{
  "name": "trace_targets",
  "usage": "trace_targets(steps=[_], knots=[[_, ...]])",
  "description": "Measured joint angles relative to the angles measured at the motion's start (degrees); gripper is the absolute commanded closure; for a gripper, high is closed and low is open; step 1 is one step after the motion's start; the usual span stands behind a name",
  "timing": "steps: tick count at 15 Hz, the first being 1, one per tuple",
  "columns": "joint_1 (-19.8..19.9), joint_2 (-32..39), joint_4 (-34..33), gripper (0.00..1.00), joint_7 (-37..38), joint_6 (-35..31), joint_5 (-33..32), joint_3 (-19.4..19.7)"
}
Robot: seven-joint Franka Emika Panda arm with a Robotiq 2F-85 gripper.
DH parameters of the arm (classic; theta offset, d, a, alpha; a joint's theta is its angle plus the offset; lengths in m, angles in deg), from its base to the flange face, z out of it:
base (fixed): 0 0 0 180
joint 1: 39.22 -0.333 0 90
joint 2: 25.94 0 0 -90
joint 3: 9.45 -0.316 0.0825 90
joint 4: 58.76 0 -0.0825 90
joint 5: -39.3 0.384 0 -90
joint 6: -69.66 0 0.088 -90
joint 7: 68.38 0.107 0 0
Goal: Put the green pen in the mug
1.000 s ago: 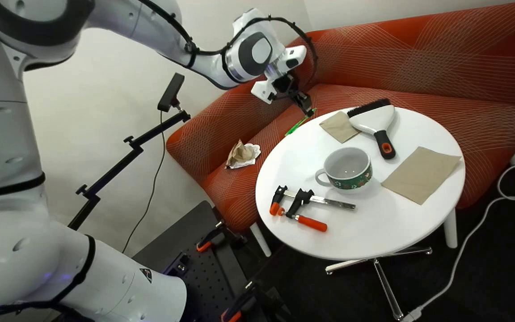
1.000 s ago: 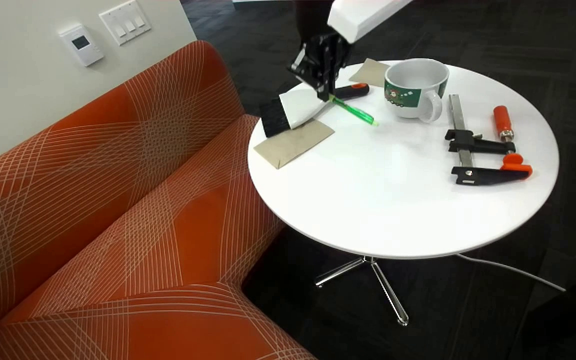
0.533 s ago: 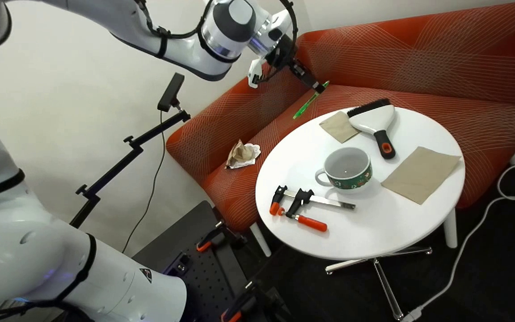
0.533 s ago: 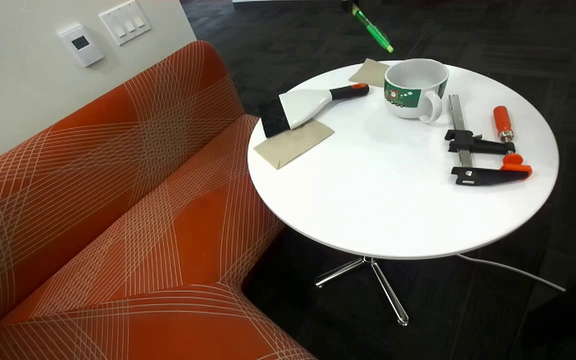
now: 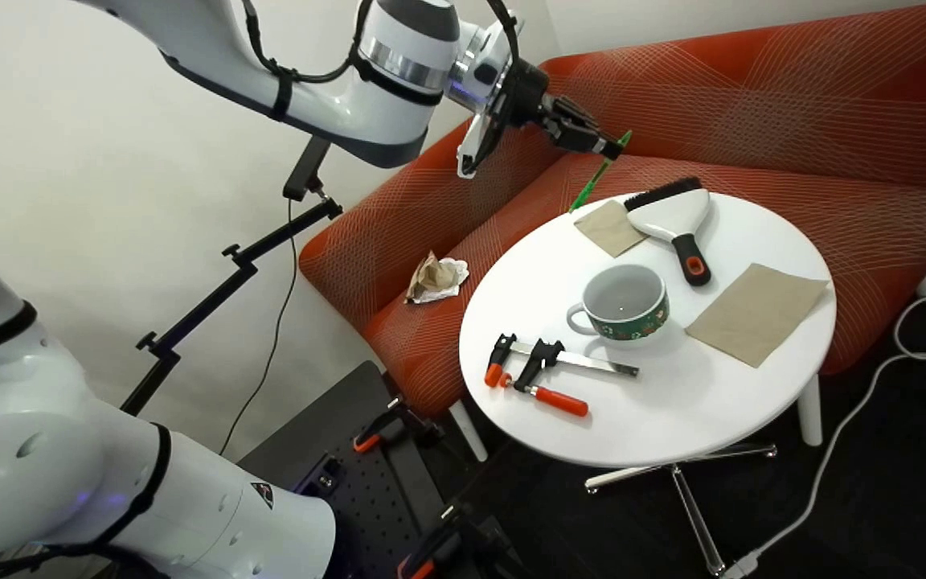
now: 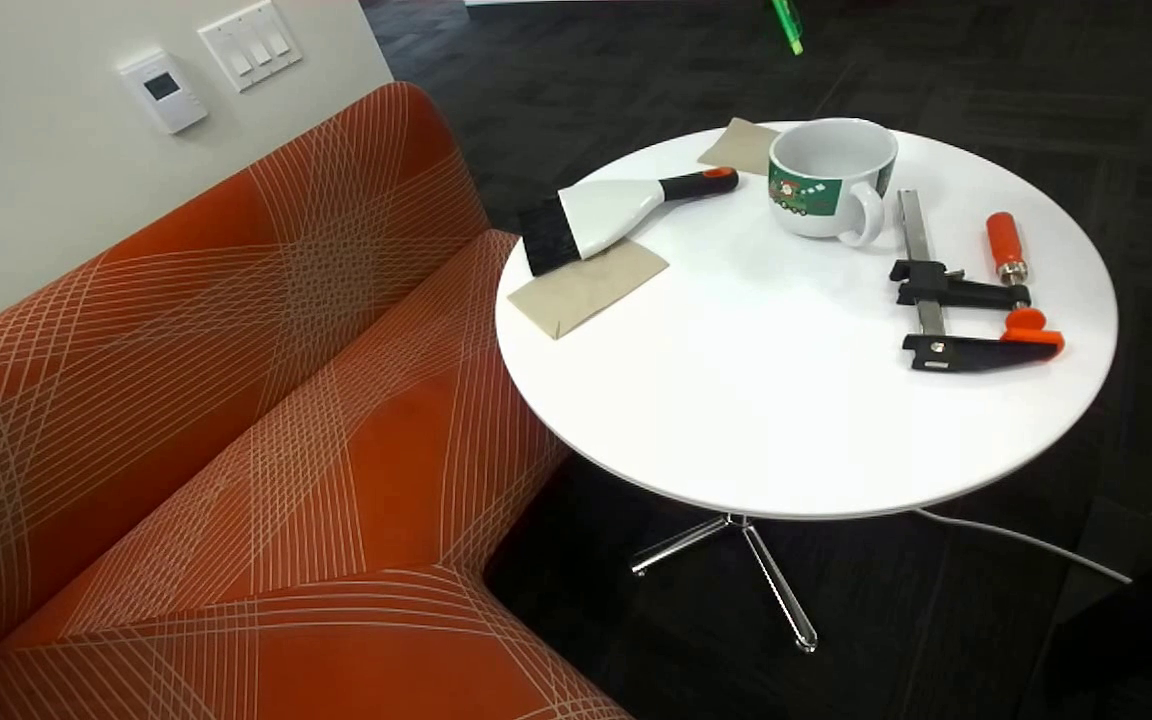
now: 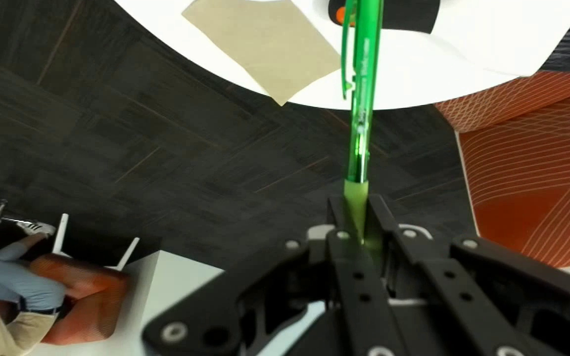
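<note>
Since the gripper (image 5: 610,149) is clamped near one end of the green clip pen (image 5: 591,184), the rest slants down beyond the Santa-print mug (image 5: 624,304) in an exterior view, not in it yet. In an exterior view, Santa picture (image 6: 789,189) faces camera; pen in air, higher than the mug in frame. Wrist view: lime grip (image 7: 356,195) pinched, presumably so the barrel enters mug first; barrel print unreadable.
</note>
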Motion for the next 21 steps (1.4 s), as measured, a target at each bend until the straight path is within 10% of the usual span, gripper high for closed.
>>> trace_targets(steps=[8,17,18,21], knots=[[9.71,5.30,1.10,0.97,15.53,3.90,-9.86,-8.19],[11.78,12.01,-0.08,0.97,21.55,5.29,-10.70,-10.20],[11.78,12.43,-0.36,0.63,22.35,5.67,-10.99,-10.33],[11.79,13.48,-1.08,0.48,23.09,6.46,-11.05,-10.91]])
